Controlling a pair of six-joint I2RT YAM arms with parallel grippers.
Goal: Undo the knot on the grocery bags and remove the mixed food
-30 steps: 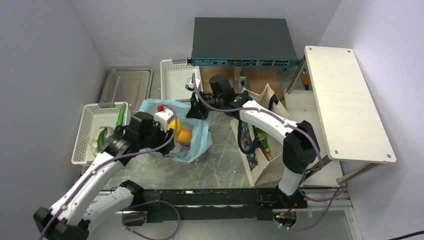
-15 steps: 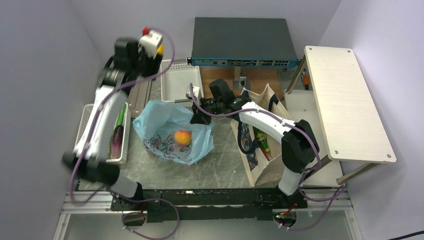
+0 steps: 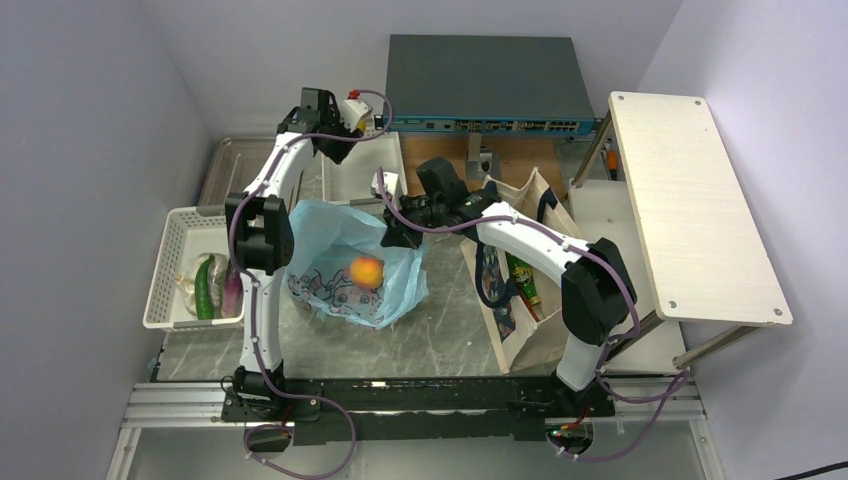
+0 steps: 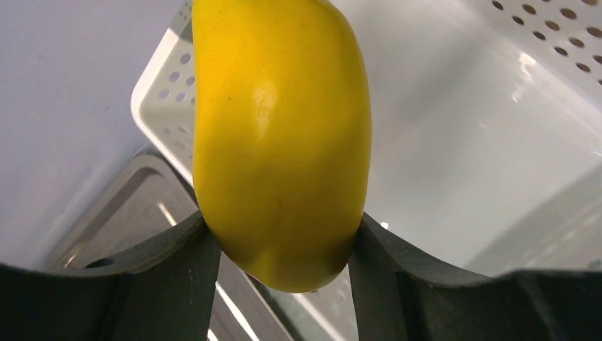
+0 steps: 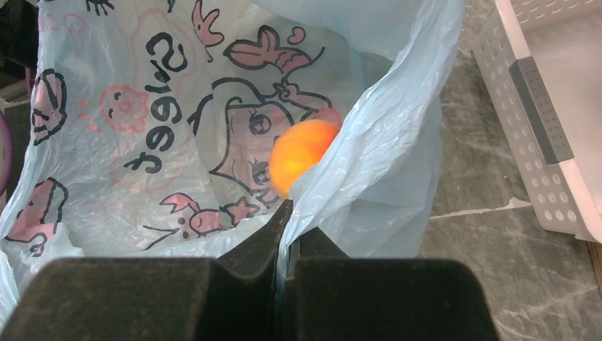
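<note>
The light-blue grocery bag [image 3: 340,250] lies open on the table, and no knot shows. A round orange fruit [image 3: 366,271] sits inside it and also shows in the right wrist view [image 5: 302,153]. My right gripper [image 3: 398,226] is shut on the bag's right rim [image 5: 369,135], its jaws pinching the plastic [image 5: 287,213]. My left gripper [image 3: 333,140] is raised at the back and shut on a yellow oval fruit [image 4: 280,135], holding it above the corner of a white perforated tray [image 4: 454,142].
A white basket [image 3: 170,262] on the left holds a green cucumber [image 3: 204,287], a purple aubergine [image 3: 232,290] and a pale item. A metal tray [image 3: 240,165], a network switch [image 3: 480,80], a beige tote [image 3: 525,300] and a white shelf board [image 3: 690,200] stand around.
</note>
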